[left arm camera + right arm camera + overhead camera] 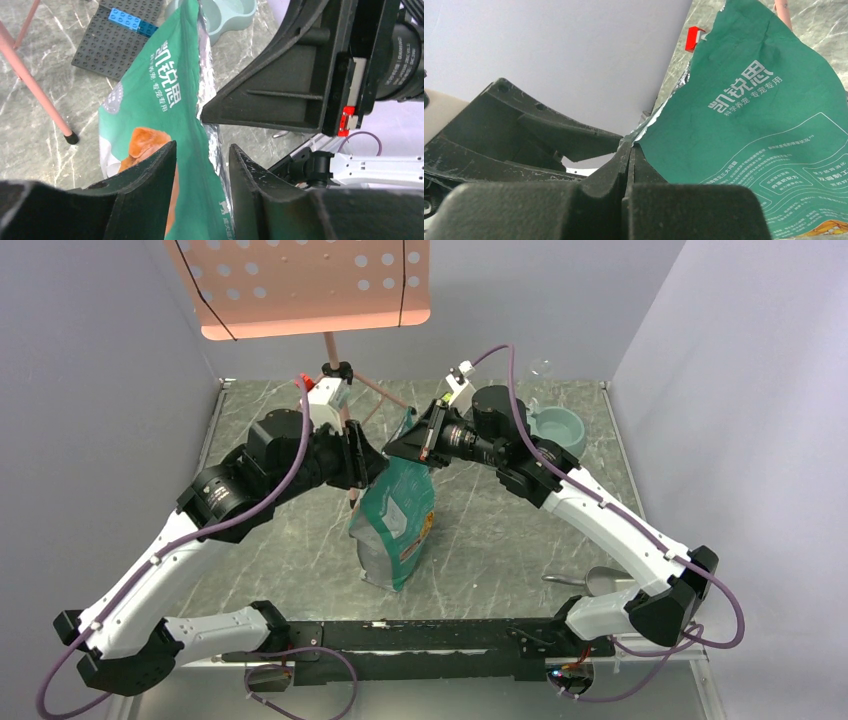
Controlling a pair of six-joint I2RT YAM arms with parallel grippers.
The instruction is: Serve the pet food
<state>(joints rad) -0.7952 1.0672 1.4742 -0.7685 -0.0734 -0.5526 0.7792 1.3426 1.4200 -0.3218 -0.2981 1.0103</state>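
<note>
The teal-green bag [398, 515] with a golden dog stands upright mid-table, its top torn open with a silver foil lining. My right gripper [629, 145] is shut on the torn top edge of the bag [749, 115]; in the top view it [415, 440] is at the bag's upper right. My left gripper [202, 145] is open, its fingers on either side of the bag's [160, 95] opposite top edge; in the top view it [360, 465] is at the bag's upper left. No pet food shows in any view. The pale blue-grey double bowl [560, 428] is at the back right.
A pink perforated stand [320, 285] rises at the back, one leg [30, 80] reaching the table. A dark grey baseplate [117, 40] with blue bricks [131, 22] lies behind the bag, next to the bowl [227, 15]. A metal scoop [600, 580] lies at the front right.
</note>
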